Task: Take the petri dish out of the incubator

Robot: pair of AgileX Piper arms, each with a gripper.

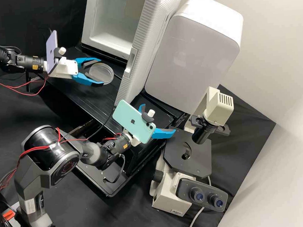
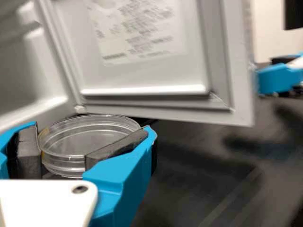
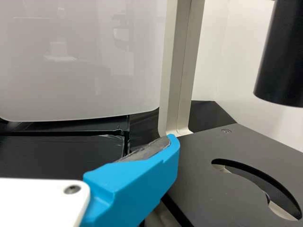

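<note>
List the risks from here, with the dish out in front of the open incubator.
1. The left gripper pinches the petri dish only by its smooth side wall, so it may slip.
2. The open incubator door hangs close to the dish; a swing that way could clip it.
3. The right gripper sits by the door's edge and the microscope stage, and might bump either.

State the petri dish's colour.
The petri dish is clear and colourless, best seen in the left wrist view.
</note>
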